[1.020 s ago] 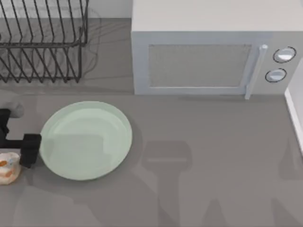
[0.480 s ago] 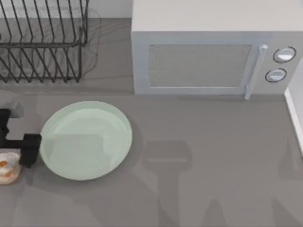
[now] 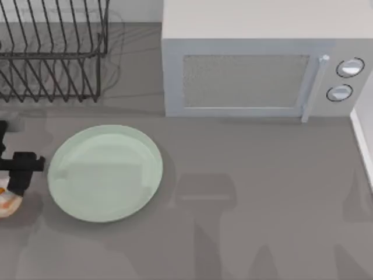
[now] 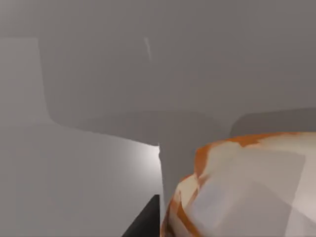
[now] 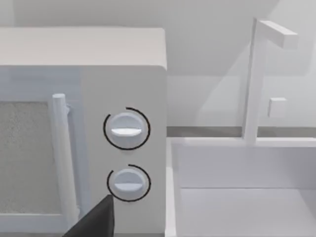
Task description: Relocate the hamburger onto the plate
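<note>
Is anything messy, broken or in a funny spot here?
Nothing is spilled or broken. The small cream-and-orange hamburger is held in the left gripper, raised off the grey table at its far left edge, outside the big mint-green plate.

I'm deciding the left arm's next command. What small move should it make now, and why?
Probably keep the left gripper closed on the hamburger and go on lifting it, to carry it to the plate. The hamburger is raised off the table at the top view's left edge, off the plate, and looms close in the left wrist view, with the gripper holding it.
</note>
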`<state>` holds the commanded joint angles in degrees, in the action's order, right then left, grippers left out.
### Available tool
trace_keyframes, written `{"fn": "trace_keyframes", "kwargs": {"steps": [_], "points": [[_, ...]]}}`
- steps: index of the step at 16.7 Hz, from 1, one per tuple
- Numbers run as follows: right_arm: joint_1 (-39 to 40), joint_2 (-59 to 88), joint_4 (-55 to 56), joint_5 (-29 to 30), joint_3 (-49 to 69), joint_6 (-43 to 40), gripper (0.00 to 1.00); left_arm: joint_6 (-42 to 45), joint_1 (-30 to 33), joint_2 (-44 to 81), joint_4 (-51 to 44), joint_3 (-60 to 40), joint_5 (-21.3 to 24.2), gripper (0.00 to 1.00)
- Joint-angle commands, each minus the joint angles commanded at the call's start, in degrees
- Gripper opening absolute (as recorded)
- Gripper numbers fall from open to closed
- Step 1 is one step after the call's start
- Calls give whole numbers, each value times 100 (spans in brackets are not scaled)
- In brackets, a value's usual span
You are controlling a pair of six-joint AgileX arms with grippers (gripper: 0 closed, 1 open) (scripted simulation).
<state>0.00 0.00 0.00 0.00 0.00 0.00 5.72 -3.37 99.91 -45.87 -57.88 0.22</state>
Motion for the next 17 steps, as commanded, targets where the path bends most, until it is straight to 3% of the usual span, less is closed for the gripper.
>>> {"fn": "trace_keyframes", "kwargs": {"steps": [6,13,17], "points": [[0,0,0,0,0,0,100,-9,27,-596,-1555,-901,-1,0],[0,0,0,0,0,0,100,74,48,-609,-1675,-1018,1,0],[0,0,0,0,0,0,100,926,408,-197,-1806,-1459,46,0]]}}
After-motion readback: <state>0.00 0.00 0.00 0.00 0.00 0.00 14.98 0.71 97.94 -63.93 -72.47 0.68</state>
